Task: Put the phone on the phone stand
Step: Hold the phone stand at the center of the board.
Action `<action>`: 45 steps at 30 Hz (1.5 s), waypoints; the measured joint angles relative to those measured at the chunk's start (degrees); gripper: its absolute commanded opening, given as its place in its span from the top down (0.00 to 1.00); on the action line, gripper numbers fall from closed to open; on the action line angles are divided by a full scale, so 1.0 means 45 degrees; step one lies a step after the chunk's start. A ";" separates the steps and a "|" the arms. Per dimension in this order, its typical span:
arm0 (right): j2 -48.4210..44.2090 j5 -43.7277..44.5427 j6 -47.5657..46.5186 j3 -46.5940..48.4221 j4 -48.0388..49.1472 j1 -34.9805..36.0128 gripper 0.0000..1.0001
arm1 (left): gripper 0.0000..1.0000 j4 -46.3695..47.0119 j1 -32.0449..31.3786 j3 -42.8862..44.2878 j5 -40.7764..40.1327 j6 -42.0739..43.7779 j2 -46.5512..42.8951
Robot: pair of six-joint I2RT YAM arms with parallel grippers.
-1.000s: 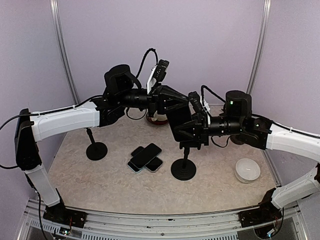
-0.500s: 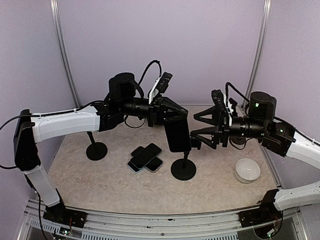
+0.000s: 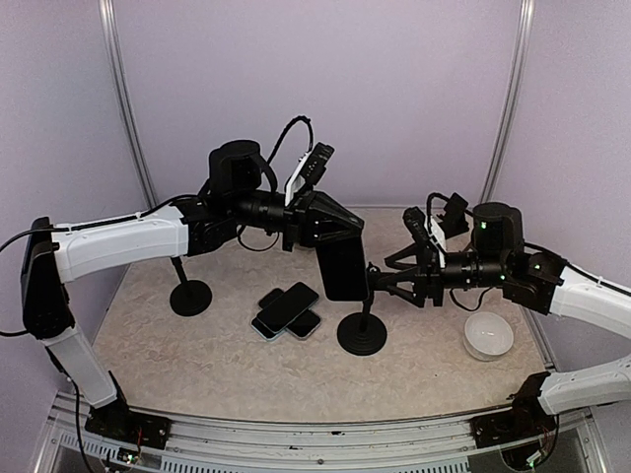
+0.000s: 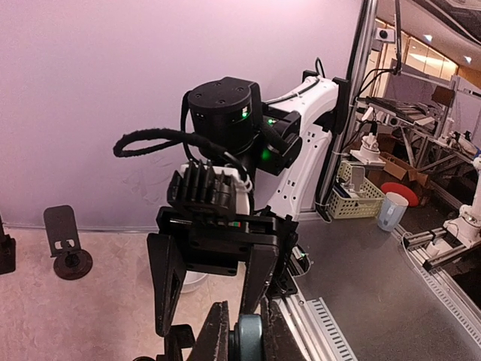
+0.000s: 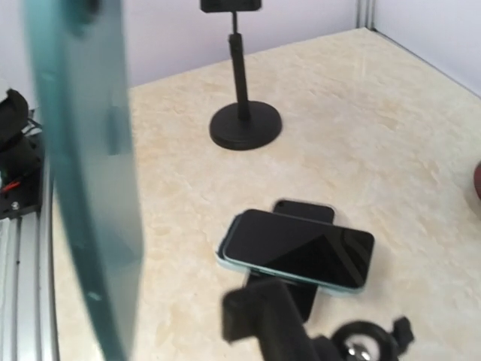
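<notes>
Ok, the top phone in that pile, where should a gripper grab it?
Probably across its two long edges near the middle, coming straight down. The top phone lies flat on the other phones, so those edges are raised off the table and its narrow width fits between jaws.

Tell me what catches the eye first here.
A dark phone hangs upright in mid-air at the centre, pinched by the left claw just above the black phone stand. The right claw stands open close beside it. Left of the stand, a pile of phones lies flat.
</notes>
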 measured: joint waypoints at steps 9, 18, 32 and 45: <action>-0.0005 -0.0359 0.0165 -0.0811 0.0117 -0.0962 0.42 | 1.00 -0.0233 0.0049 -0.0175 0.0408 0.0291 -0.0097; 0.0131 -0.1486 0.0189 -0.1375 0.0729 -0.1345 0.54 | 1.00 -0.0223 0.0078 -0.0175 0.0704 0.0282 -0.0107; 0.0981 -0.2249 0.0087 -0.1413 0.1535 -0.1433 0.97 | 1.00 0.0058 0.0073 0.0063 0.1103 0.0034 0.0112; 0.1894 -0.2837 -0.0136 -0.0704 0.1588 -0.1452 1.00 | 1.00 0.2565 -0.0413 0.1132 0.2769 -0.1268 0.1773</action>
